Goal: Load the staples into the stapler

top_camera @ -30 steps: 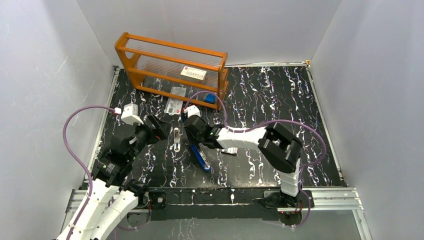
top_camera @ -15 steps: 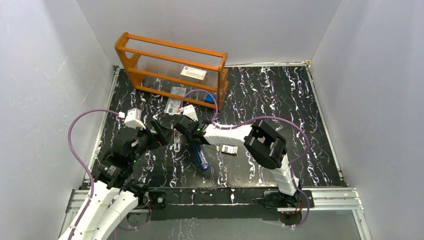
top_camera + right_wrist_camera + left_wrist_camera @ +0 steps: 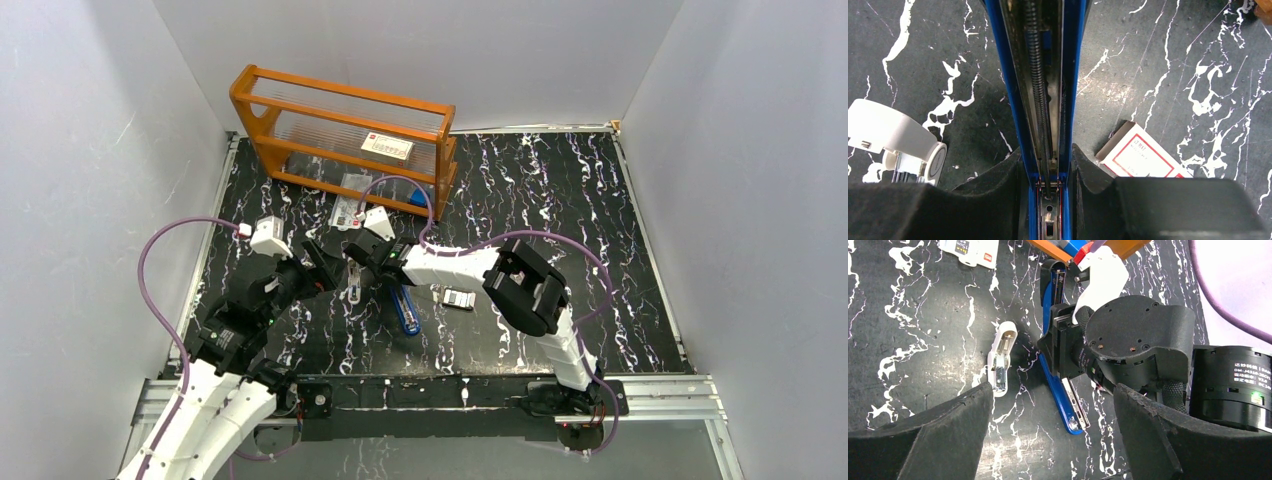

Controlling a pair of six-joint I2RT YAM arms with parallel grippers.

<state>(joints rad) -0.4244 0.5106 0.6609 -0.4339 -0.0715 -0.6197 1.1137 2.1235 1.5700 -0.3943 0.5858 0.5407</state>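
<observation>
**Black, white-veined marble-look table [image 3: 560, 200]: right gripper [image 3: 1050, 160] clamped on the open stapler, left gripper [image 3: 1052, 391] spread wide**

Plain grey-white walls [image 3: 90, 150] close the table in on three sides.

The right gripper's two matte black fingers [image 3: 998, 187] press against both outer walls of the long blue metal stapler [image 3: 406, 312], pinching it across its width. Between them the open magazine channel shows, with a thin coiled spring [image 3: 1037, 75] lying along its dark floor. The stapler is folded open and lies stretched out on the table. Its black-tipped half points toward the back, and the half with the bright metal rail points toward the arm bases.

The left gripper's jaws stand far apart and hold nothing. Its rough black fingers sit at the two lower corners of its wrist view, just left of the right gripper.

The right arm rises from its base, bends at a bulky black elbow, and sends its white forearm leftward across the table. The left arm leans up and to the right from its base, trailing a looping purple cable [image 3: 150, 270].

The staples [image 3: 459, 298], a small silvery-white block, lie on the table near the stapler's right side, clear of both grippers. The right wrist view shows a small red-and-white cardboard box [image 3: 1143, 155] there, partly hidden. A white plastic oblong piece with a rounded end [image 3: 999, 356] lies just left of the stapler. At the back stands an orange-brown rack with clear panels [image 3: 340, 130], holding a white label card [image 3: 386, 147].
</observation>
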